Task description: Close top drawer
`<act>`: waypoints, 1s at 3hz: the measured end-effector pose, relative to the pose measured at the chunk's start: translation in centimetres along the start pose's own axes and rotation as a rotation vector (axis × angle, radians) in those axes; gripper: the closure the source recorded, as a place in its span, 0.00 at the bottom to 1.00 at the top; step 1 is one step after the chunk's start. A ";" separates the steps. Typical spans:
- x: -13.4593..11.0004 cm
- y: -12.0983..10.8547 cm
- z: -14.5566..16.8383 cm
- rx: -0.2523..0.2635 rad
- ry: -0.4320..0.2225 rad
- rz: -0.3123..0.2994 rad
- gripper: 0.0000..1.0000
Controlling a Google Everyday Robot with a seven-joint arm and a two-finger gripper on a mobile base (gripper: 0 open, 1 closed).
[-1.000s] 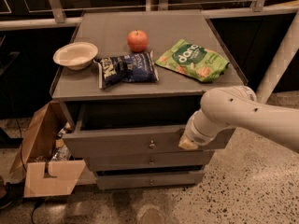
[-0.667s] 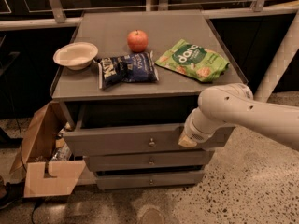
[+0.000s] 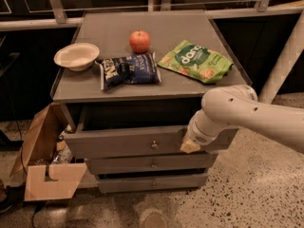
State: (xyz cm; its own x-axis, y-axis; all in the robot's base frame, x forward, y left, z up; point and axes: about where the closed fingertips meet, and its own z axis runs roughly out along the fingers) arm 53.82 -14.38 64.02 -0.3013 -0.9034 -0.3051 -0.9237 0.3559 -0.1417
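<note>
Since a second ago, arm and gripper (image 3: 190,146) have edged slightly leftward toward the cabinet; drawer position barely changed.

- Gripper tip sits against the front panel of the top drawer (image 3: 118,144), near the panel's right end. Open or closed: cannot tell.
- Top drawer stands part-open and juts toward the camera from under the surface (image 3: 142,87), with a dark gap above the panel. Most of the panel stretches to the gripper's left.
- Panel's long axis runs left-right; closing travel is straight back into the cabinet, beyond the gripper.
- Knob (image 3: 154,145) is just left of the gripper, apart from it.
- Contact is off-centre, so the push may skew the drawer on its runners.
- Two lower drawers (image 3: 153,164) sit below the gripper, further in.
- Cardboard box (image 3: 47,175) stands far left on the floor, clear of the travel path.
</note>
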 end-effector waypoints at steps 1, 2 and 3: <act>0.0 0.0 0.0 0.000 0.000 0.000 0.03; 0.0 0.0 0.0 0.000 0.000 0.000 0.00; 0.0 0.0 0.0 0.000 0.000 0.000 0.00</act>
